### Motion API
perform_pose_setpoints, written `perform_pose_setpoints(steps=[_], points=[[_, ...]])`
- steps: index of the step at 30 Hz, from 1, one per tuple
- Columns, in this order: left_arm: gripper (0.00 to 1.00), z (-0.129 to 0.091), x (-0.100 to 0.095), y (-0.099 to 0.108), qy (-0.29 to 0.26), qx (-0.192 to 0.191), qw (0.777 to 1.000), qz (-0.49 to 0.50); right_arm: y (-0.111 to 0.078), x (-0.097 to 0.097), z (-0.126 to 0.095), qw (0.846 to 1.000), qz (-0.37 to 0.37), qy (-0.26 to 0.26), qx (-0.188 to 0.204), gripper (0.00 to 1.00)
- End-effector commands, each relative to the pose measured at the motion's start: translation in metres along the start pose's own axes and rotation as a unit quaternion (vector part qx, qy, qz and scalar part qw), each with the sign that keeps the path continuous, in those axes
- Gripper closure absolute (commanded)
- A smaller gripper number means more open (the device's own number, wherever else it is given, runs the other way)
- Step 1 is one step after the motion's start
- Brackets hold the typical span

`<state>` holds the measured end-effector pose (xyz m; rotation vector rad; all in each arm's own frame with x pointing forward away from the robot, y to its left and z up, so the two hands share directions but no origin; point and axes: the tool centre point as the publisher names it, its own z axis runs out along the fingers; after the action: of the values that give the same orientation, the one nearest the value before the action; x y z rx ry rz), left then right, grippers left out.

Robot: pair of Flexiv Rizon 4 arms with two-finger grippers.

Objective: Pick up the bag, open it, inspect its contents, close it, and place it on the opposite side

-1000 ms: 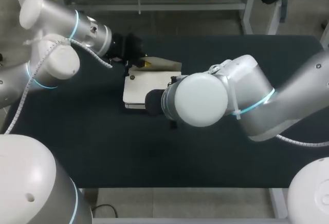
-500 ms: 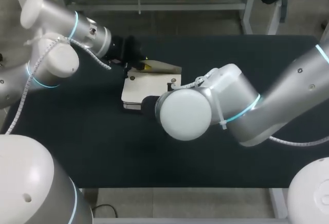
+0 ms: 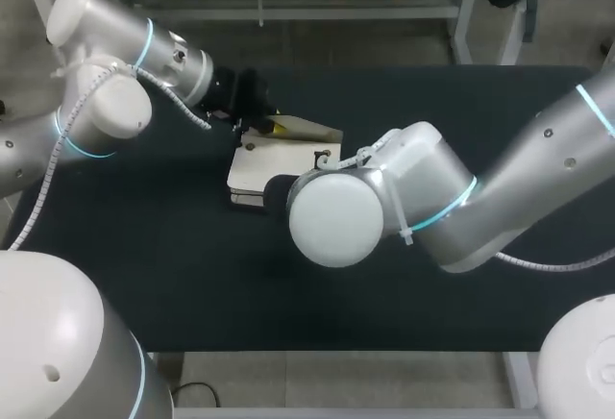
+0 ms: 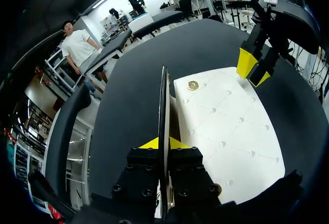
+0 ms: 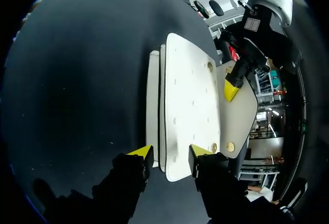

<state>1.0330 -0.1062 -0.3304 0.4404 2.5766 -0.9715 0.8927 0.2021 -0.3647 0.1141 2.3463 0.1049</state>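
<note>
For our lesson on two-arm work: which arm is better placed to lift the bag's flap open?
Left. The left gripper is shut on the flap by its edge; the right gripper is closing on the bag body, to steady it.

Head view: right arm [image 3: 384, 198] elbow joint covers right claw [image 5: 171, 153] wholly, plus the near right corner of bag [image 3: 258, 161]. Black wrist hides most of left claw [image 3: 276, 128], only a yellow sliver showing. Left wrist view: raised flap [image 4: 164, 100] seen edge-on, faces unreadable. Bag interior hidden in all views. Right wrist view: jaws still closing on bag end
</note>
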Motion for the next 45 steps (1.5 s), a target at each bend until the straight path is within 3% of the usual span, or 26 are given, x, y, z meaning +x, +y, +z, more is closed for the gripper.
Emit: perform_pose_setpoints(steps=[1, 14, 21, 22, 42, 43, 45], points=[[1.00, 0.000, 0.001, 0.000, 0.002, 0.003, 1.000, 0.002, 0.002, 0.000, 0.008, 1.000, 0.001, -0.001, 0.002, 0.62], [1.00, -0.001, 0.006, 0.001, 0.009, 0.005, 1.000, 0.007, 0.001, -0.004, 0.016, 1.000, 0.009, 0.000, 0.007, 0.72], [1.00, -0.004, 0.009, -0.001, 0.001, 0.011, 1.000, 0.018, 0.000, -0.006, 0.016, 1.000, 0.014, -0.004, 0.006, 0.93], [1.00, -0.004, 0.010, -0.001, -0.002, 0.014, 1.000, 0.022, 0.000, -0.006, 0.015, 1.000, 0.015, -0.004, 0.005, 1.00], [1.00, -0.006, 0.042, -0.005, -0.078, 0.036, 0.987, 0.135, 0.000, -0.006, 0.016, 1.000, 0.021, -0.004, 0.003, 1.00], [0.92, -0.006, 0.042, -0.005, -0.080, 0.034, 0.987, 0.134, 0.000, -0.006, 0.016, 1.000, 0.021, -0.004, 0.003, 1.00], [0.59, -0.007, 0.041, -0.005, -0.082, 0.036, 0.988, 0.126, 0.000, -0.006, 0.016, 1.000, 0.021, -0.004, 0.003, 1.00]])
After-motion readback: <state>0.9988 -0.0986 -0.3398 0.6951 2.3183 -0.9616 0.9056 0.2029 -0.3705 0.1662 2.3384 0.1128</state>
